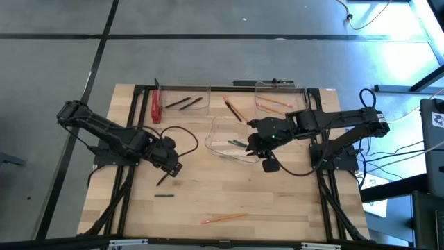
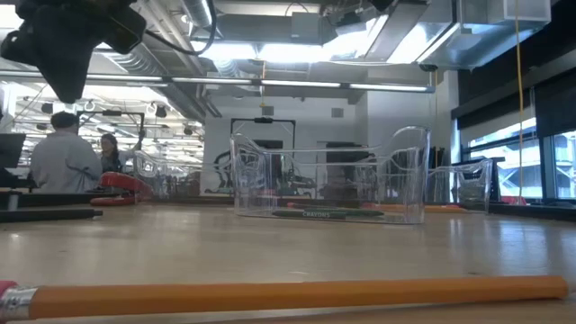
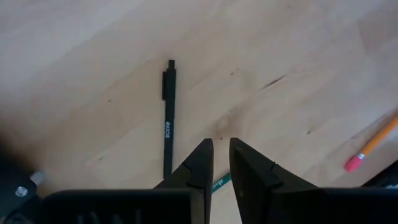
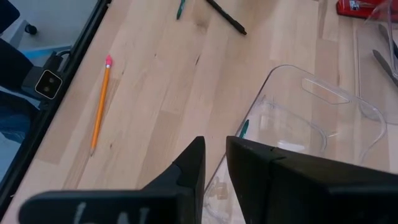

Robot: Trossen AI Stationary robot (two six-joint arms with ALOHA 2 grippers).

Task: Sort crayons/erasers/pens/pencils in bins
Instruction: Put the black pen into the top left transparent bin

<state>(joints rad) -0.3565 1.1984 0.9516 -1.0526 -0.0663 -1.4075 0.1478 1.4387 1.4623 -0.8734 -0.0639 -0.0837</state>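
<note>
High view: left gripper (image 1: 171,165), fingers narrowly parted, empty, hovers just beside loose pen (image 1: 164,179), apparently lining up a pick. Right gripper (image 1: 266,149), slightly parted, empty, beside middle bin (image 1: 216,128).

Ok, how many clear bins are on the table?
3. Left bin at the table's far edge, right bin beside it along that edge, middle bin nearer the table's centre. None looks hidden.
</note>
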